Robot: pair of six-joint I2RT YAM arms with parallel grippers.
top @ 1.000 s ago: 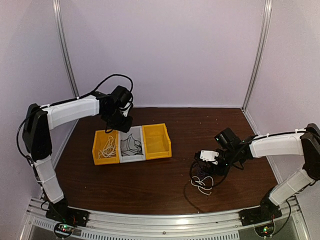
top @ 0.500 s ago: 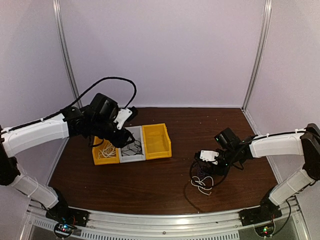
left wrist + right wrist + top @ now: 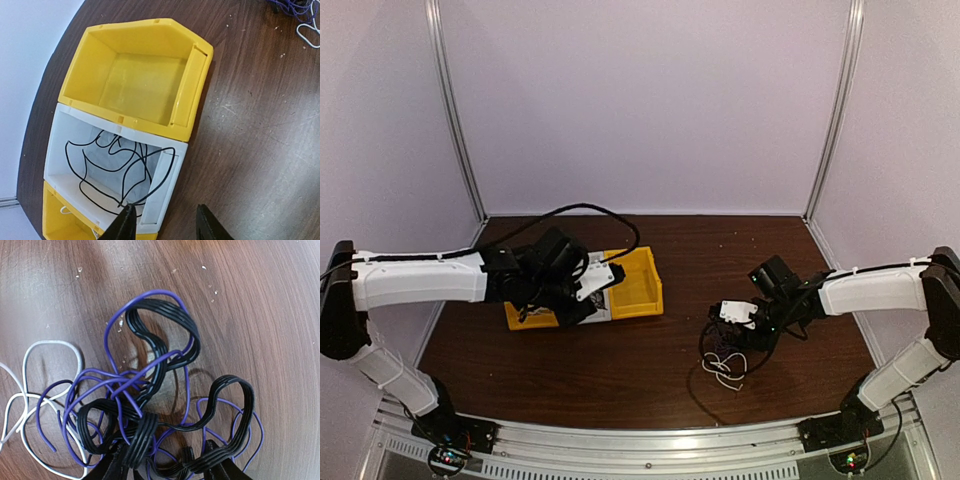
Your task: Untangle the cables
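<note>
Since the tangle (image 3: 723,365) lies on the tabletop (image 3: 650,370) right under the right arm, the next move hangs on that side. The right fingers (image 3: 112,467) hover just over it, about half open. In the wrist view the heap runs away from them toward 12 o'clock; from above it sits at about 7 o'clock of that hand. Two strands of the ribbed black cord (image 3: 160,335) pass through the gap between the fingers without filling it, and I cannot tell whether either is caught or merely lying there. The dark blue cord (image 3: 150,291) threads through the black loops. The white cord (image 3: 52,342) trails out at 9 o'clock and looks the loosest of the three to my eye. The heap spreads wider from 9 to 3 than it runs deep, so a pull toward 9 o'clock looks the cleanest way out for the white one.

The left fingers (image 3: 122,225) stand apart with nothing between them, at the front lip of the grey bin (image 3: 52,150). A thin black cable (image 3: 120,167) lies looped inside it, one end just beside a finger. From these fingers the tangle is well apart, at about 4 o'clock seen from above, so the right arm is plainly the nearer.
</note>
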